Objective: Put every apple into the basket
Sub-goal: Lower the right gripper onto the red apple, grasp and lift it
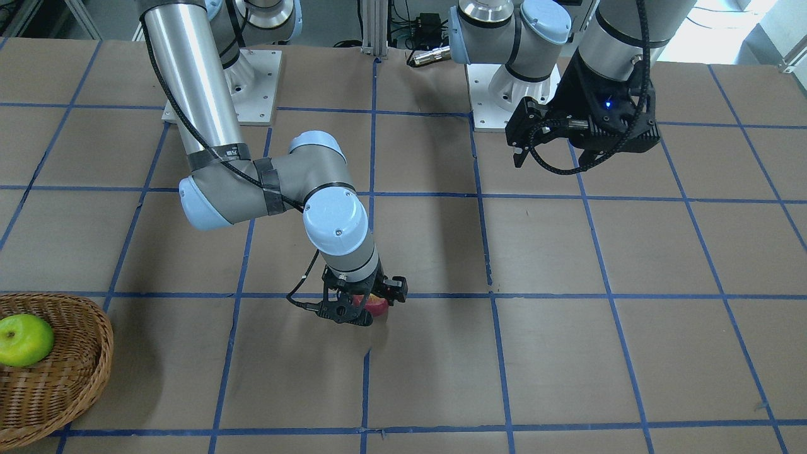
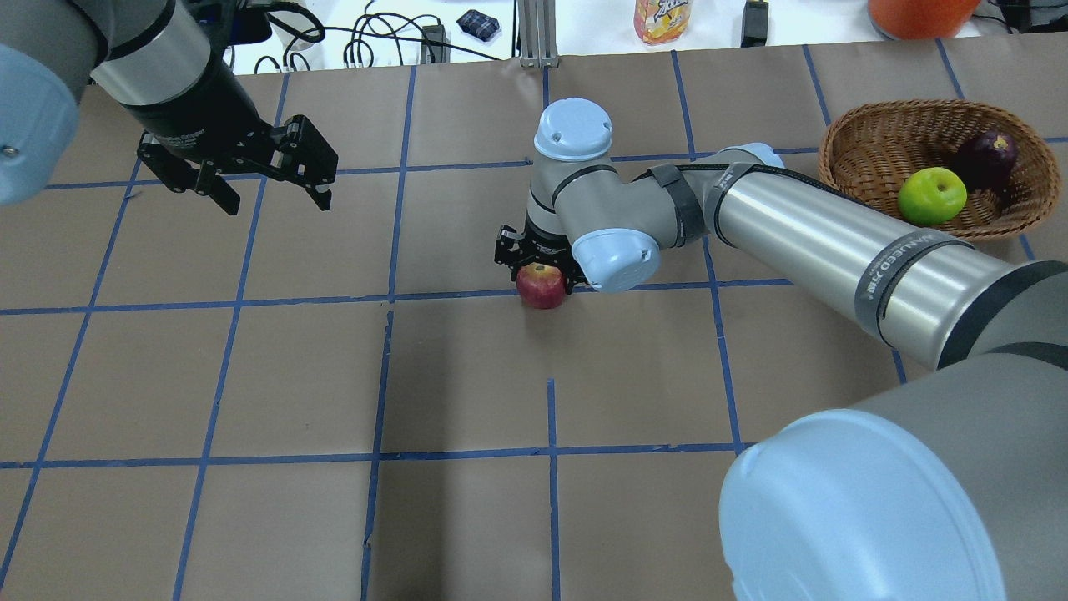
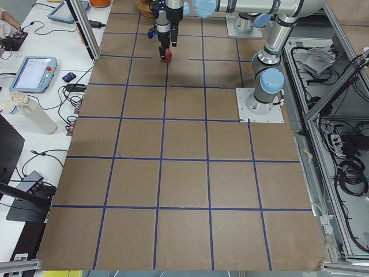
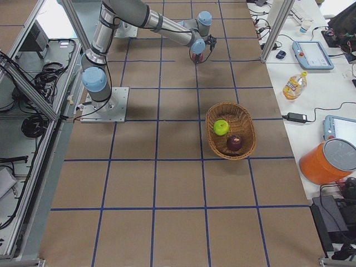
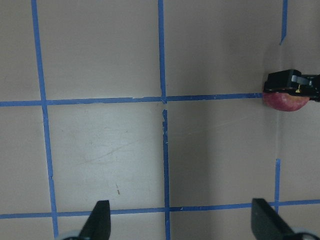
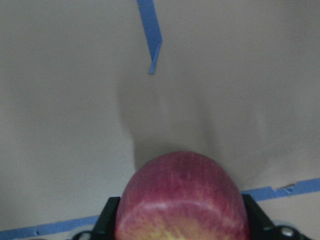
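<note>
A red apple (image 2: 541,288) with a yellowish blush sits mid-table between the fingers of my right gripper (image 2: 538,271), which is shut on the red apple (image 6: 182,200); both finger pads press its sides. It also shows low under the wrist in the front view as the red apple (image 1: 377,306). The wicker basket (image 2: 843,138) at the far right holds a yellow-green apple (image 2: 932,195) and a dark maroon apple (image 2: 986,154). My left gripper (image 2: 277,200) hangs open and empty above the table's left part, its fingers (image 5: 100,222) spread wide over bare paper.
Brown paper with a blue tape grid covers the table (image 2: 467,376). Beyond its far edge stand a drink bottle (image 2: 661,18), an orange container (image 2: 918,10) and cables. The right arm's long link (image 2: 834,234) stretches between the apple and the basket.
</note>
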You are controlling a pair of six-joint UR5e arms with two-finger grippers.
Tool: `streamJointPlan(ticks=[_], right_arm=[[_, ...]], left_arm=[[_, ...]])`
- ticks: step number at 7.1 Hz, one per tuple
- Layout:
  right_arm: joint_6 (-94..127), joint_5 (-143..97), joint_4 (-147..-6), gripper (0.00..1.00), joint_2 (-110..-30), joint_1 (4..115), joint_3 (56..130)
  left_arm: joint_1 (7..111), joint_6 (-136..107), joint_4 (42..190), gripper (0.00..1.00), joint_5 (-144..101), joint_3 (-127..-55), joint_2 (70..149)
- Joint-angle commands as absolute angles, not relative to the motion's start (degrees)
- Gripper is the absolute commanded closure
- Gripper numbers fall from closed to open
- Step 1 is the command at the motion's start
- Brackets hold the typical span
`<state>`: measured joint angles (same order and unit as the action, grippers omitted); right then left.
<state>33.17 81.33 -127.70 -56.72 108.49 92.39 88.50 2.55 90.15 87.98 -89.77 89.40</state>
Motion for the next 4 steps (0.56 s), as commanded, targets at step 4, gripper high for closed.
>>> streamJointPlan(ticks=[4], right_arm=[[18.28, 82.00, -103.42, 1.00, -66.35, 89.00, 80.03]], left_arm=[[88.59, 2.55, 90.26, 0.00, 88.07, -89.82, 89.38]])
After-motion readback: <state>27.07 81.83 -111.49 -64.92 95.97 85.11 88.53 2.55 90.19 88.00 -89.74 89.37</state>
